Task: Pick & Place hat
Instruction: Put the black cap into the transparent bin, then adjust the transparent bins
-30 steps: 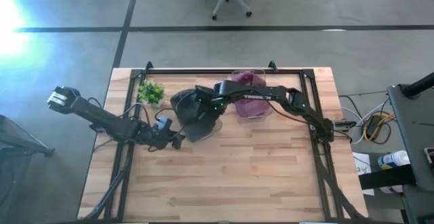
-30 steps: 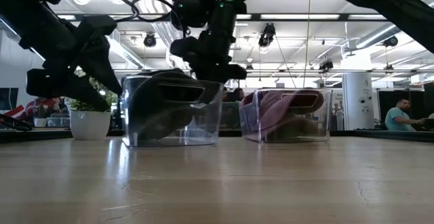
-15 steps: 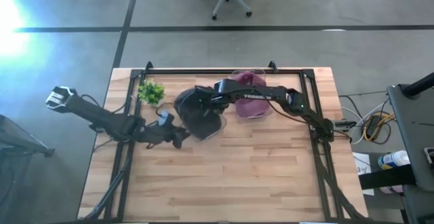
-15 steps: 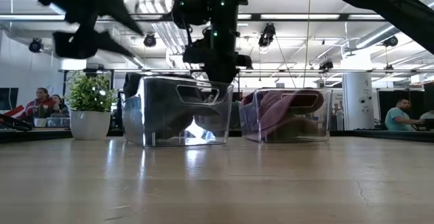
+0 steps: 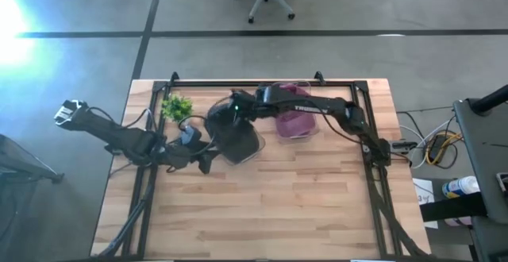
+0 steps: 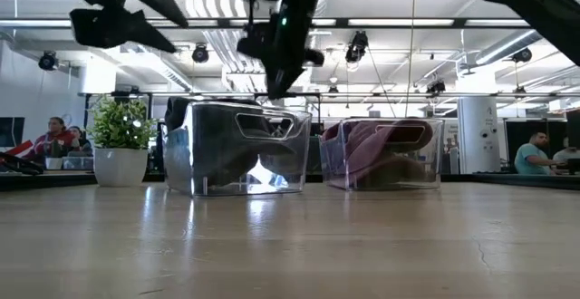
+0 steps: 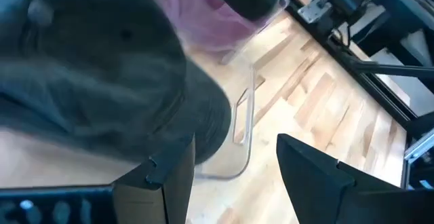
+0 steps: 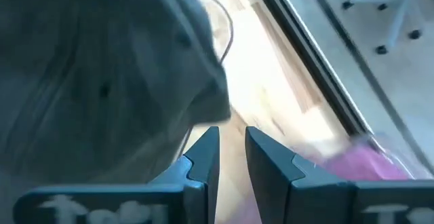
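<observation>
The black hat point(image 5: 228, 131) lies inside a clear plastic bin point(image 5: 256, 146) on the far middle of the table; through the bin wall point(image 6: 294, 154) in the low view it shows as a dark mass point(image 6: 213, 149). My right gripper point(image 5: 233, 109) hovers above the bin's far edge, clear of the hat point(image 8: 88, 68), its fingers open by a narrow gap point(image 8: 232, 134). My left gripper point(image 5: 202, 157) hangs open just left of the bin, raised off the table point(image 6: 127, 23), with the hat point(image 7: 88, 68) in front of its wide-spread fingers point(image 7: 234, 142).
A second clear bin point(image 5: 305, 131) holding a pink hat point(image 6: 381, 149) stands right of the first. A small potted plant point(image 5: 176, 107) sits at the far left. A black frame point(image 5: 238, 82) runs along the table's far edge. Bare wood point(image 5: 262, 206) fills the near half.
My right gripper has risen out of the bin and drawn back toward the table's far edge, leaving the black hat lying in the bin. My left gripper has lifted well off the table beside the bin.
</observation>
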